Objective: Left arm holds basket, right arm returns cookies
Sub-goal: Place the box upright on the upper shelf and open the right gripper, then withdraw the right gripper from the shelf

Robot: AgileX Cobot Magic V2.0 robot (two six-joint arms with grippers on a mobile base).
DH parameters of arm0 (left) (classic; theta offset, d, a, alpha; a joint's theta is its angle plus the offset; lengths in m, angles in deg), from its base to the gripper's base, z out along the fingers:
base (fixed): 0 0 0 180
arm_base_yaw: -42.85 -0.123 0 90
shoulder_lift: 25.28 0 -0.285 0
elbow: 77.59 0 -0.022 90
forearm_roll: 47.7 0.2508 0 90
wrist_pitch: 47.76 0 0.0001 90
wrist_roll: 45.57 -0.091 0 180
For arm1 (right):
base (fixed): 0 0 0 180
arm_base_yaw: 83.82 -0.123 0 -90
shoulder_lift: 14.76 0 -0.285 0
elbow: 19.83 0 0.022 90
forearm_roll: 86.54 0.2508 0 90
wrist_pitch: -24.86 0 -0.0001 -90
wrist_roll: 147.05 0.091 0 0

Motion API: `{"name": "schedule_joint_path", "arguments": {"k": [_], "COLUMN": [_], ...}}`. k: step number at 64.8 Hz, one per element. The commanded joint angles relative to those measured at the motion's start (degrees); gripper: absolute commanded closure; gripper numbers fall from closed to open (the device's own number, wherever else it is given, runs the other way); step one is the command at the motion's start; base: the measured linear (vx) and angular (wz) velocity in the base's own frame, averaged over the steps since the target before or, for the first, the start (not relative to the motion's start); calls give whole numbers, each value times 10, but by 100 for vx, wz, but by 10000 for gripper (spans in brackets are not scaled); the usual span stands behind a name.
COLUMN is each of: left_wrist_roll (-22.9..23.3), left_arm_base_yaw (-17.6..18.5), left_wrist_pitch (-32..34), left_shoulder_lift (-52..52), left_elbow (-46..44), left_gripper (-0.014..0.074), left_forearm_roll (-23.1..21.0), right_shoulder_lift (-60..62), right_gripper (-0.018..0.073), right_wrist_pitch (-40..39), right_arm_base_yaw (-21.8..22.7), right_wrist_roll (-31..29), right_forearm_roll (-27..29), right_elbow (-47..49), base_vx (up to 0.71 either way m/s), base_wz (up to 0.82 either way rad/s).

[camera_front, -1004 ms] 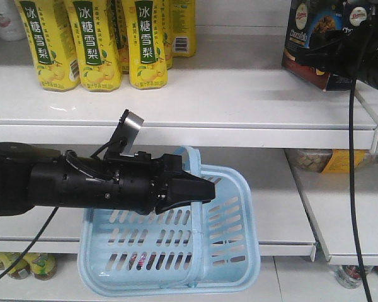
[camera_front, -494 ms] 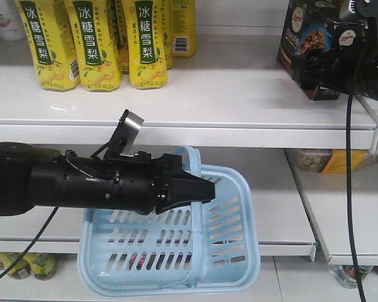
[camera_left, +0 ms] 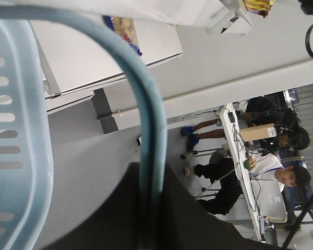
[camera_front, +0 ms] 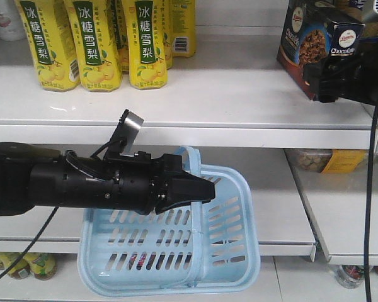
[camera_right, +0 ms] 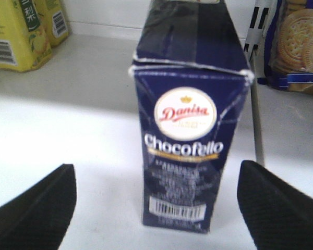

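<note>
In the front-facing view the Danisa Chocofello cookie box (camera_front: 315, 44) stands on the upper shelf (camera_front: 227, 94), well to the right of the yellow pear-drink cartons (camera_front: 97, 41), with the right arm (camera_front: 359, 72) in front of it at its lower right; from here the fingers of that arm are lost against the dark box, so their spread cannot be judged. Below the shelf, the left gripper (camera_front: 198, 189) is clamped on the hoop handle (camera_front: 192, 157) of the light blue basket (camera_front: 176, 251), which hangs tilted beneath it. The left wrist view confirms that hold: the pale blue handle (camera_left: 146, 130) runs straight down into the closed black jaws. The right wrist view settles the key relation: the box (camera_right: 188, 130) stands upright on the shelf (camera_right: 83, 104), its long axis vertical and its barcoded narrow face toward the camera, centred between the two black fingertips (camera_right: 36, 208), which are spread wide and clear of it on both sides (white shelf shows in each gap). So the box looks already set down and released, directly ahead of the right gripper (camera_right: 161, 208); a straight pull back, away from the box, seems all that is wanted.
</note>
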Motion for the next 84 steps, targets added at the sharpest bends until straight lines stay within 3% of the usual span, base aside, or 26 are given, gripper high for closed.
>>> {"name": "schedule_joint_path", "arguments": {"k": [1, 14, 34, 48, 66, 84], "left_wrist_roll": [-6, -6, -6, -6, -6, -6], "left_arm_base_yaw": [-3, -3, -3, -3, -3, -3], "left_wrist_pitch": [15, 15, 15, 15, 15, 15], "left_shoulder_lift": [-20, -20, -20, -20, -20, -20], "left_elbow": [-19, -19, -19, -19, -19, -19], "left_gripper": [599, 599, 599, 599, 599, 599], "left_forearm_roll": [-56, -56, -56, -56, -56, -56], "right_shoulder_lift": [41, 118, 217, 273, 430, 601], "right_gripper": [-32, -32, -32, -32, -32, -32], "right_wrist_pitch": [-27, -7, 78, 163, 98, 48], "right_arm_base_yaw": [4, 4, 4, 4, 4, 4], "right_wrist_roll": [-5, -5, 34, 76, 122, 130], "right_forearm_roll": [-11, -46, -167, -175, -173, -173], "right_elbow": [1, -44, -70, -78, -219, -370], "base_vx": [0, 0, 0, 0, 0, 0], "base_wz": [0, 0, 0, 0, 0, 0]}}
